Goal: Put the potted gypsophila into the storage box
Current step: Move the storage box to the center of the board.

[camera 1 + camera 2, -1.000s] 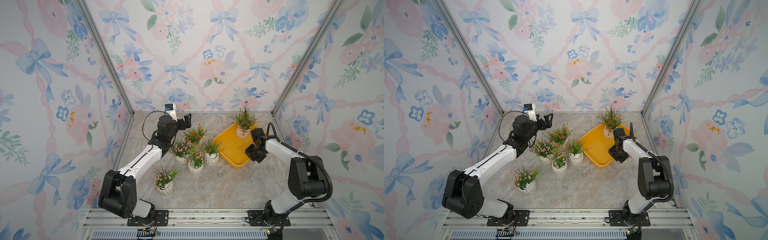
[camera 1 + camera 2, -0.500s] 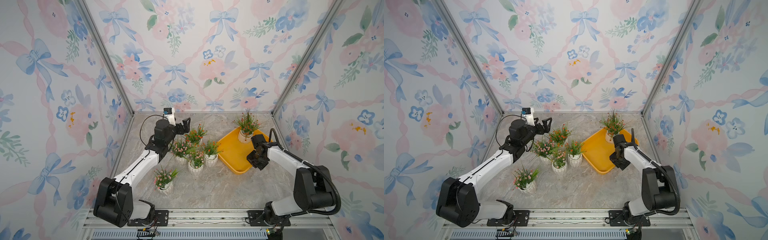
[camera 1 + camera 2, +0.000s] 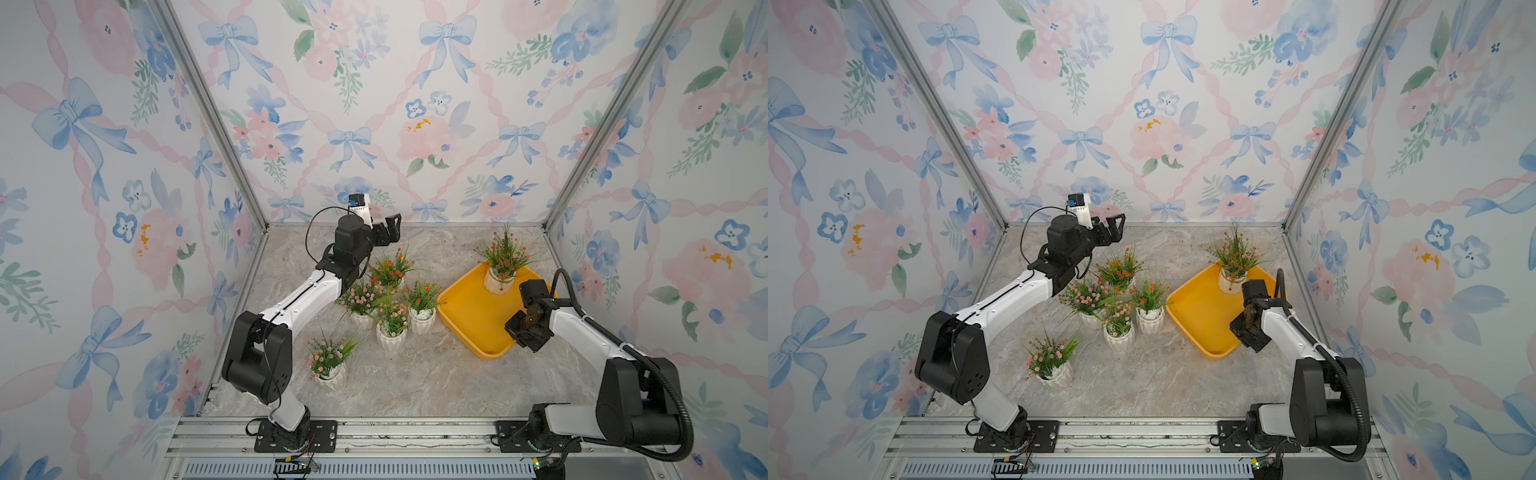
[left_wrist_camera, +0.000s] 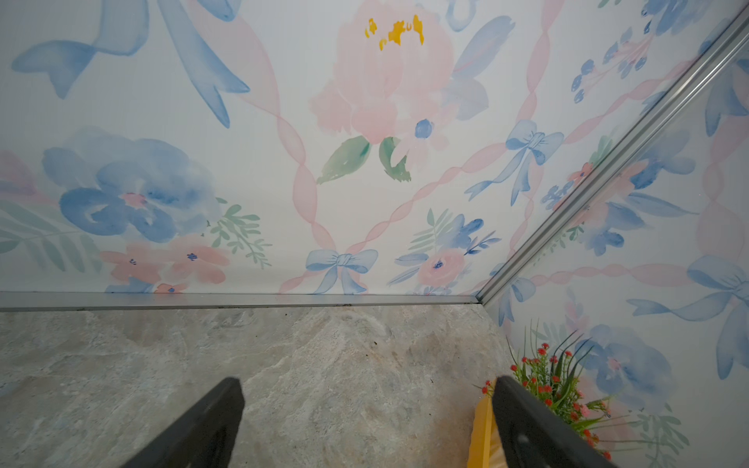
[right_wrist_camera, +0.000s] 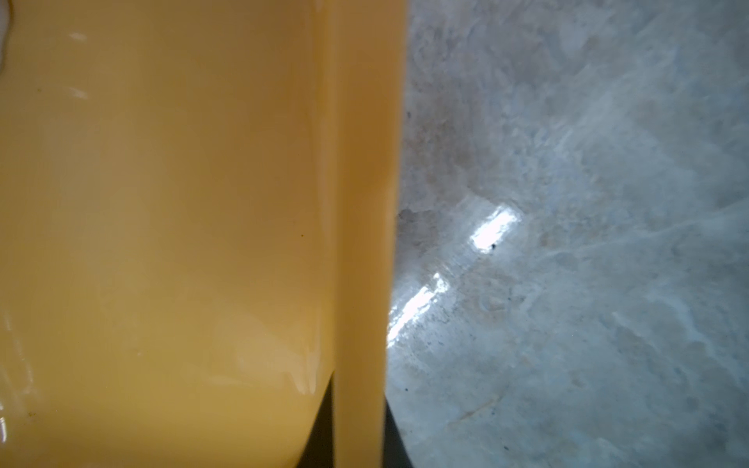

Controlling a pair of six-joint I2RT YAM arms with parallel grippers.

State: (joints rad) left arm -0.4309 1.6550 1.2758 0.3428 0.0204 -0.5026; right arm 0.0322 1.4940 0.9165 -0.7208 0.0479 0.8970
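Note:
The yellow-orange storage box (image 3: 469,316) (image 3: 1200,316) lies at the right, with one orange-red potted gypsophila (image 3: 503,257) (image 3: 1235,255) upright in its far corner. My right gripper (image 3: 519,328) (image 5: 358,425) is shut on the box's right rim (image 5: 364,243). Two orange-red pots (image 3: 392,266) (image 3: 422,297) and two pink ones (image 3: 363,297) (image 3: 392,316) cluster on the table, and another pink pot (image 3: 328,357) stands nearer the front. My left gripper (image 3: 390,230) (image 4: 367,385) hangs open and empty above the back of the cluster.
Marble-patterned tabletop (image 3: 415,386) enclosed by floral walls on three sides, with metal corner posts (image 3: 552,216). The box sits near the right wall. Both arm bases are bolted to the rail (image 3: 374,432) at the front edge.
My right gripper has pulled the box, with the pot in it, toward the front. The left arm has shifted only slightly and stays open.

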